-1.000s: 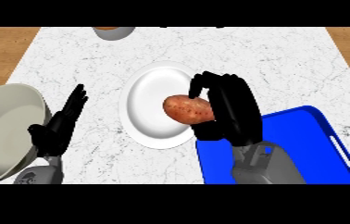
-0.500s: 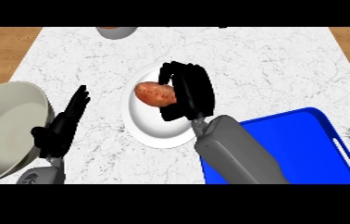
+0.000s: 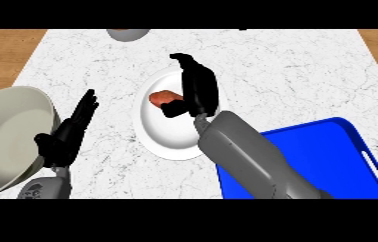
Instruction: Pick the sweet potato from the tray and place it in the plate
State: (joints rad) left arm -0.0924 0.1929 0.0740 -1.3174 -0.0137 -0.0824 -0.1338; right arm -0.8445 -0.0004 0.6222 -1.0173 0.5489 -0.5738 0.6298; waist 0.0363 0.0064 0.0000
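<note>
The sweet potato [image 3: 161,98] sits over the white plate [image 3: 166,138], its long axis roughly crosswise, on the thumb side of my right robot hand [image 3: 196,88], which has opened to let it go. My left robot hand [image 3: 70,131] rests open on the marble surface [image 3: 295,76], farther off.

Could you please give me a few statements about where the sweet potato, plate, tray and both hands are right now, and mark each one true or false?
1. The sweet potato is over the white plate. True.
2. The sweet potato lies in the blue tray. False: it is at the plate, and the tray shows nothing in its visible part.
3. The right hand is at the sweet potato, over the plate. True.
4. The left hand holds the plate. False: it rests open on the counter to the plate's left, apart from it.
5. The tray sits left of the plate. False: it is at the plate's right.
</note>
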